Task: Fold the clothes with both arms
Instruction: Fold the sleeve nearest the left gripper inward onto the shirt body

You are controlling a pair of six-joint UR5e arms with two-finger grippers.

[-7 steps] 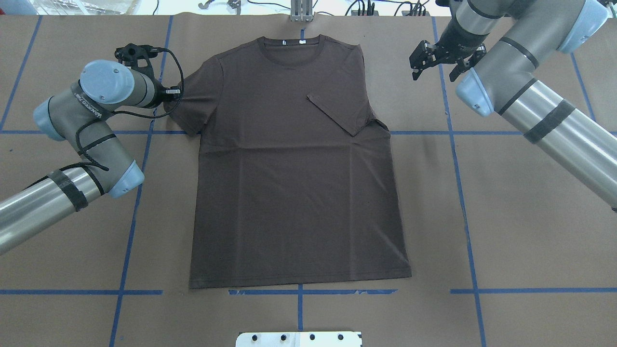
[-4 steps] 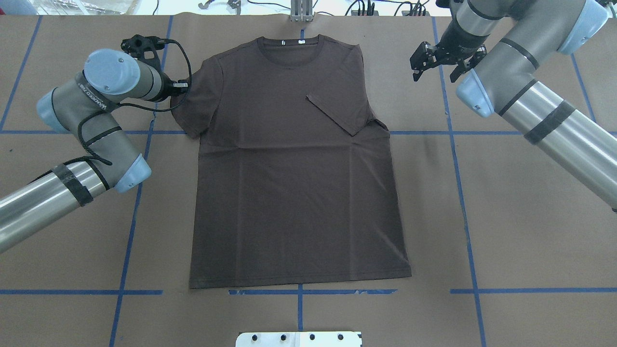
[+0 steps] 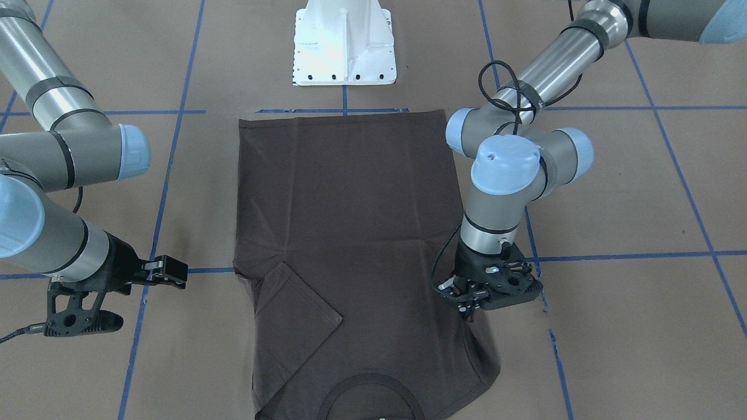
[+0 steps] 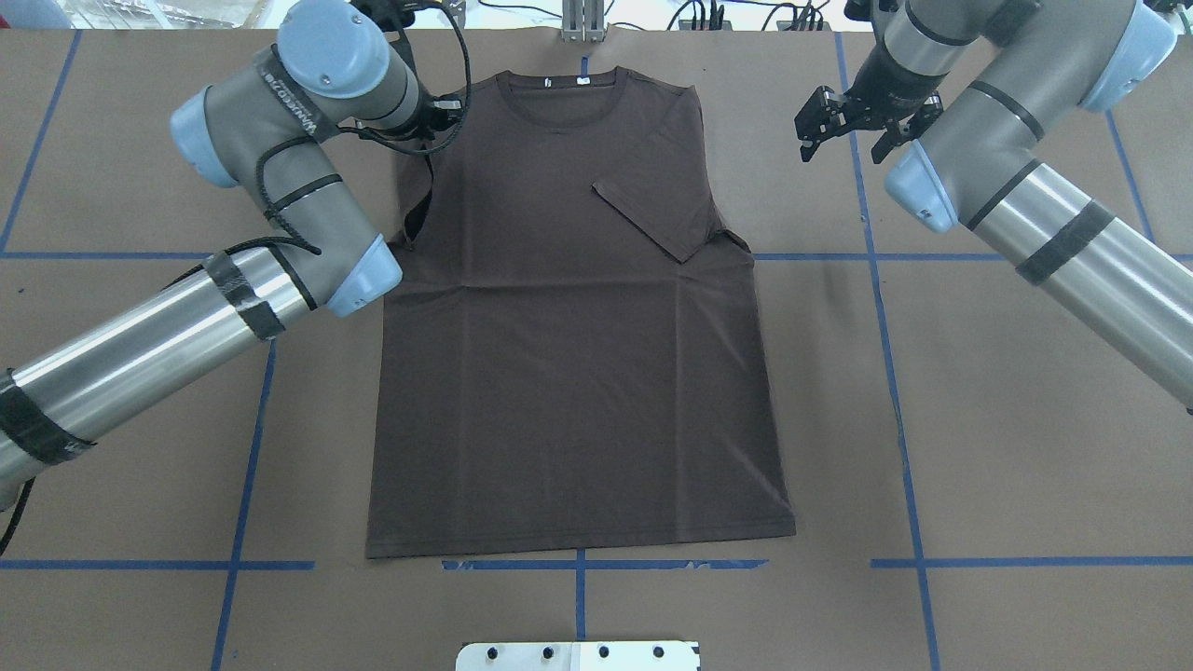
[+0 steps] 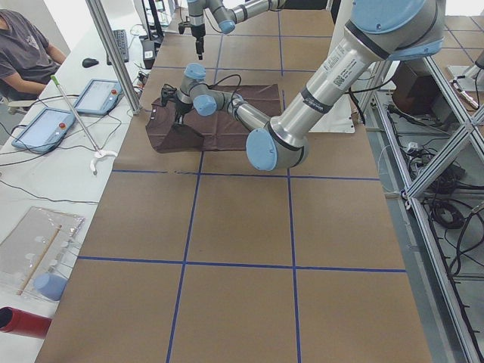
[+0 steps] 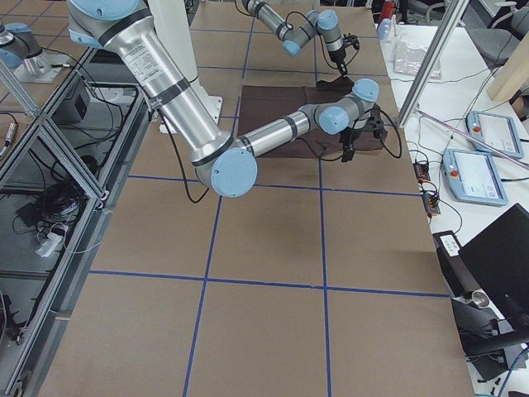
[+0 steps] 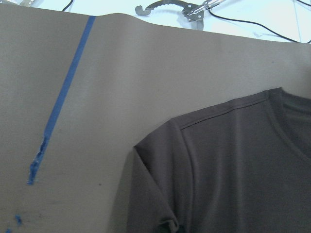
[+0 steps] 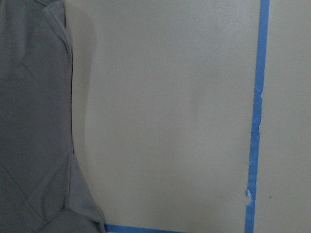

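**Brown T-shirt, flat on table: 1 sleeve folded, 1 sleeve held**

1. Pedestal base (image 4: 578,655): white, bolted, at the near table edge, just short of the shirt hem.
2. Table (image 4: 1025,447): covered in brown paper and marked off by blue tape lines (image 4: 1025,562).
3. T-shirt (image 4: 578,373): dark grey-brown, short-sleeved. It lies spread flat at the table centre, hem toward the robot and collar at the far side. The body is smooth apart from faint creases.
4. Right sleeve (image 4: 652,210): folded inward, lying flat on the chest with its cuff edge running diagonally.
5. Left arm (image 4: 186,326): reaches across the paper, with its wrist over the shirt's left shoulder.
6. Left gripper (image 3: 468,309): points down, seen best in the front-facing view. Its fingers are pressed together, pinching the fabric of the left sleeve (image 3: 475,332). The sleeve stands raised off the table and turned in toward the body. The left wrist view shows the shoulder seam, with bunched cloth at its lower edge.
7. Right arm (image 4: 1053,233): comes in from the right edge, about midway.
8. Right gripper (image 4: 839,140): hangs above bare paper beside the right shoulder, apart from the shirt. Its fingers are spread and hold nothing.
9. Collar (image 3: 370,380): ribbed and round, lying flat. A small white label (image 4: 582,81) shows inside its far rim.
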